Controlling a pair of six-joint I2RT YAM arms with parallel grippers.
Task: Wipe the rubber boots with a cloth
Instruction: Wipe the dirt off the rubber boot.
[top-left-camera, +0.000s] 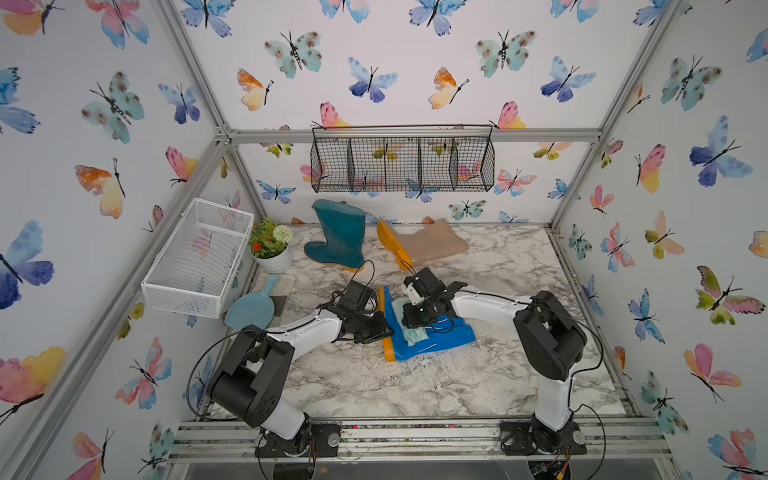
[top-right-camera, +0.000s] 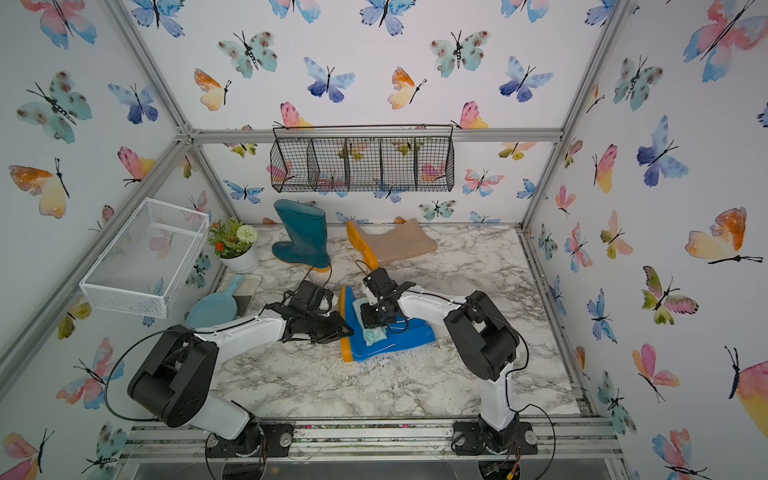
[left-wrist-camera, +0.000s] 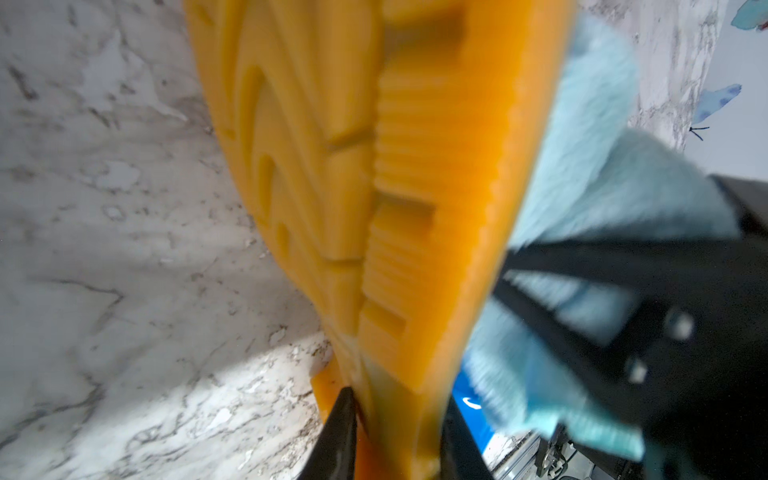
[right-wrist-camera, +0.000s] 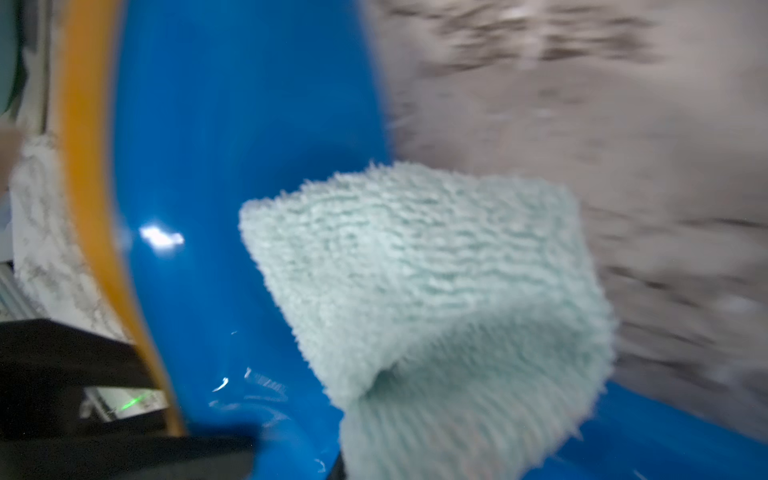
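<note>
A bright blue boot (top-left-camera: 442, 337) (top-right-camera: 401, 338) lies on its side mid-table, orange sole (left-wrist-camera: 415, 208) towards the left arm. My left gripper (left-wrist-camera: 399, 419) (top-left-camera: 384, 329) is shut on the sole's edge, one black finger on each side. Over the boot's foot my right gripper (top-left-camera: 417, 318) is shut on the pale aqua cloth (right-wrist-camera: 436, 291) (top-left-camera: 411, 332), which hangs onto the glossy blue side (right-wrist-camera: 249, 124); its fingers are mostly hidden by the cloth. At the back, the dark teal boot (top-left-camera: 338, 232) stands upright, and the beige boot (top-left-camera: 432, 245) lies on its side.
A white mesh basket (top-left-camera: 195, 253) hangs at the left wall, with a potted plant (top-left-camera: 272, 245) and a light blue scoop (top-left-camera: 251, 307) nearby. A black wire basket (top-left-camera: 401, 164) is on the back wall. White specks (top-left-camera: 436, 368) dot the marble in front of the blue boot.
</note>
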